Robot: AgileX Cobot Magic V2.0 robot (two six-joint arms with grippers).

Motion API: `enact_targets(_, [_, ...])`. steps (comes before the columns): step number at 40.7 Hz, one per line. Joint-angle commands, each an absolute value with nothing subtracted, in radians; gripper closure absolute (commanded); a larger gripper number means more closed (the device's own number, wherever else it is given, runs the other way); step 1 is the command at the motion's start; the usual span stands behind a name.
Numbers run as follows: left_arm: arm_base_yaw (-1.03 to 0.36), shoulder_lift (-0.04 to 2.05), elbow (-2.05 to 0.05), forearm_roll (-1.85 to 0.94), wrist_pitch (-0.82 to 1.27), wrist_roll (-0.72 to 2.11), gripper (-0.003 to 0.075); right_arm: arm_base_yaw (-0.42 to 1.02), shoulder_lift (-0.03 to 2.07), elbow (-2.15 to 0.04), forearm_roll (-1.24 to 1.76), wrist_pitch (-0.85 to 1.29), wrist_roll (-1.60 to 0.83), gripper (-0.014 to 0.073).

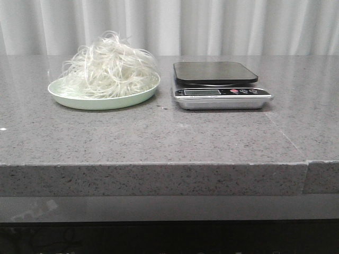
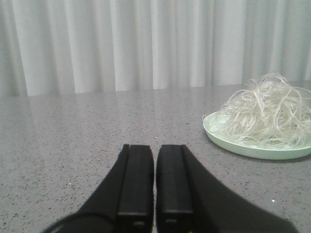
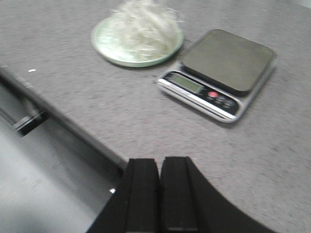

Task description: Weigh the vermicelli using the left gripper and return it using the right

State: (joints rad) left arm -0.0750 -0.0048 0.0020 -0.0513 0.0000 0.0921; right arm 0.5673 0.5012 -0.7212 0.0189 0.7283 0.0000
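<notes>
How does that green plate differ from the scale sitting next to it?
The plate is round and pale green; the scale is squarish, with a dark platform on a silvery base. The plate holds the vermicelli, heaped fluffy and white, while the scale's platform is bare. The scale has a display and buttons along its front; the plate is plain. Both rest flat on the grey speckled table, side by side, not touching.

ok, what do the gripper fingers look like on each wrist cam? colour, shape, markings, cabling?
Left gripper: two matte black fingers with flat rectangular inner faces, flaring outward into curved black bases. Right gripper: the same design, black slab-like fingers on flared bases. No markings or labels are visible in either wrist view, but a thin black cable curves across the bottom left of the left one; the arms themselves are out of frame.
</notes>
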Motion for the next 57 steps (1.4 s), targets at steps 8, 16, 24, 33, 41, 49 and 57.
enact_targets(8, [-0.072, -0.023, 0.008, -0.061, -0.080, 0.090, 0.0574, 0.260, 0.269, -0.411, 0.062, 0.222, -0.008, 0.0434])
enact_targets(16, [-0.072, -0.023, 0.008, -0.061, -0.080, 0.090, 0.0574, 0.120, 0.095, -0.196, 0.062, 0.047, -0.008, 0.0434])
enact_targets(24, [-0.072, -0.023, 0.008, -0.061, -0.080, 0.090, 0.0574, 0.099, 0.016, -0.075, 0.062, 0.007, -0.008, 0.0434])
enact_targets(33, [-0.072, -0.023, 0.008, -0.061, -0.080, 0.090, 0.0574, 0.097, -0.027, 0.019, 0.062, -0.062, -0.008, 0.0434])
enact_targets(41, [-0.072, -0.023, 0.008, -0.061, -0.080, 0.090, 0.0574, 0.096, -0.027, 0.019, 0.062, -0.080, -0.008, 0.0434])
enact_targets(49, [-0.072, -0.023, 0.008, -0.061, -0.080, 0.090, 0.0574, 0.096, -0.027, 0.019, 0.062, -0.081, -0.008, 0.0434])
enact_targets(57, [-0.072, -0.023, 0.008, -0.061, -0.080, 0.090, 0.0574, 0.090, -0.027, 0.019, 0.062, -0.081, -0.008, 0.0434])
